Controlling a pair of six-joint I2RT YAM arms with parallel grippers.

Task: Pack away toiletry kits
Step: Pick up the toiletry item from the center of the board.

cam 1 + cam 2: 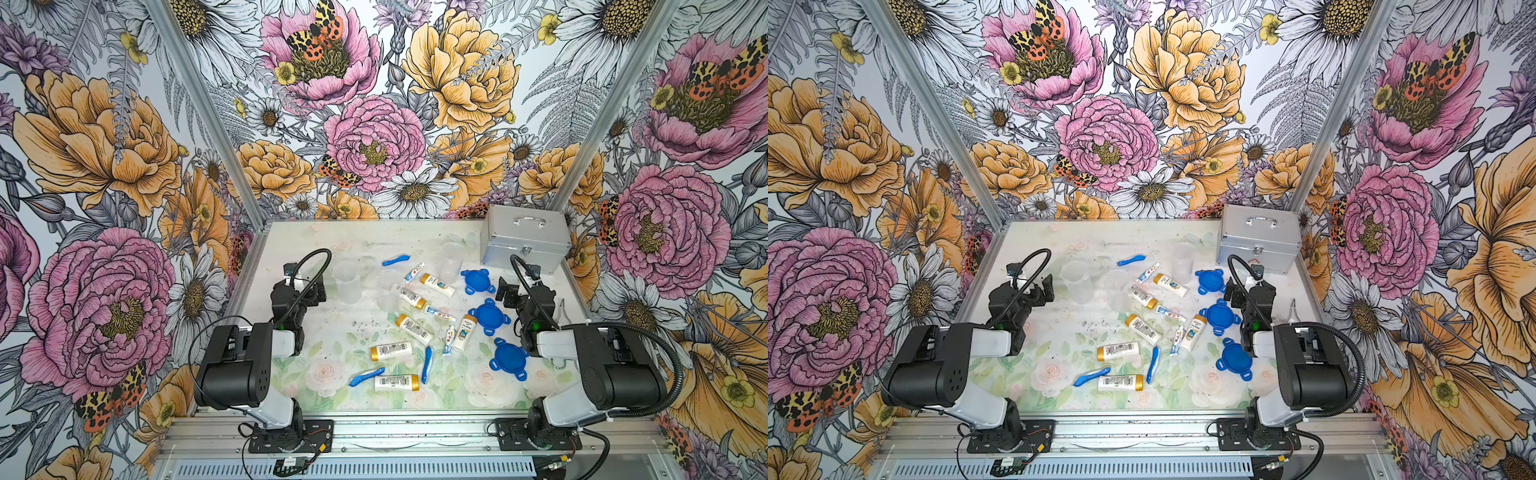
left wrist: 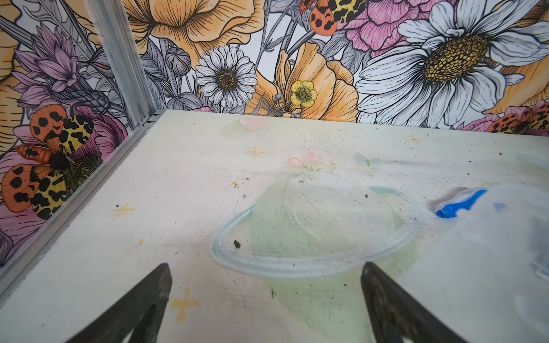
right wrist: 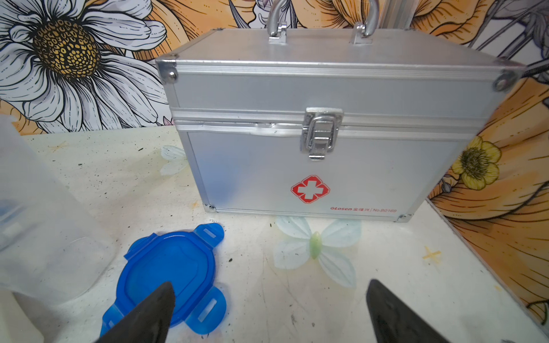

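The toiletry kits lie scattered mid-table in both top views: white gold-capped bottles (image 1: 390,350), small toothpaste tubes (image 1: 440,313), blue toothbrushes (image 1: 366,376), clear cups (image 1: 347,280) and three blue tabbed lids (image 1: 490,318). My left gripper (image 1: 311,289) (image 2: 266,267) hangs open over bare table, a clear cup (image 2: 490,267) just beside one finger and a toothbrush (image 2: 457,205) seen past it. My right gripper (image 1: 505,293) (image 3: 270,283) is open with nothing in it. One of its fingers is over the farthest lid (image 3: 169,267), next to a cup (image 3: 44,237).
A latched silver metal case (image 1: 525,239) (image 3: 326,118) with a handle stands at the back right corner. A small metal tool (image 1: 562,309) lies by the right edge. Aluminium rails and flowered walls bound the table on three sides.
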